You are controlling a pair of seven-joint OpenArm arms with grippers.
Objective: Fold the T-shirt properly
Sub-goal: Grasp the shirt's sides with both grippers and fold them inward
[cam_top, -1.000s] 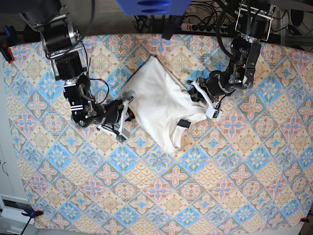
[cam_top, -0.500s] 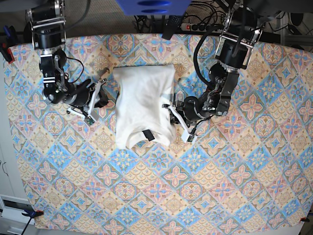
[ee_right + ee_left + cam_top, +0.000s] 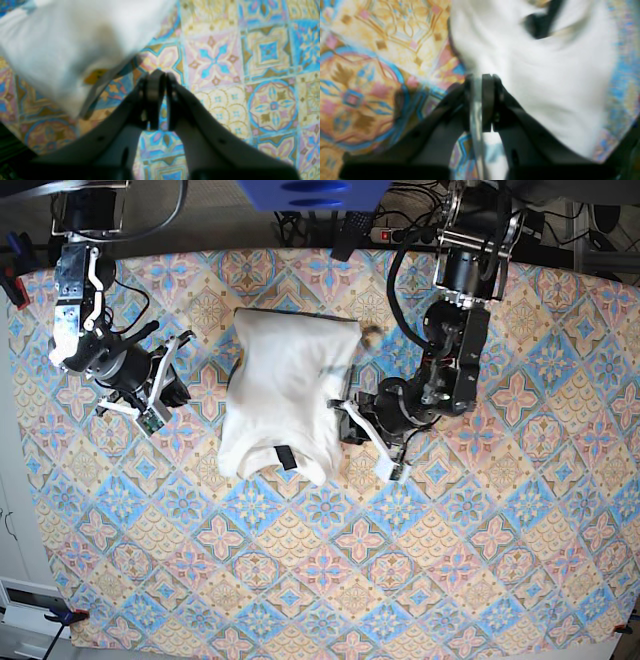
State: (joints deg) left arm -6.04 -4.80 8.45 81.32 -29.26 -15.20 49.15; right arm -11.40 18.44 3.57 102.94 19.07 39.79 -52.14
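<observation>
Patterned tablecloth (image 3: 480,560) covers table. T-shirt (image 3: 285,395) lies folded, far-centre, neck tag toward near edge.

Handling: light, limp cotton, creases easily; best taken at hem corners or fold edges, not mid-panel.

Left gripper (image 3: 358,423) at shirt's right edge, fingers pressed together; wrist view blurred, maybe pinching cloth edge.

Right gripper (image 3: 170,385) left of shirt, apart, fingers together, empty.

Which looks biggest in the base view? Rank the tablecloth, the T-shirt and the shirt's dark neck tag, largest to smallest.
1. Tablecloth: it fills most of the view and lies under everything else.
2. T-shirt: a folded white bundle taking up only a few of the cloth's tiles.
3. Neck tag: a small dark strip at the shirt's collar edge.
</observation>
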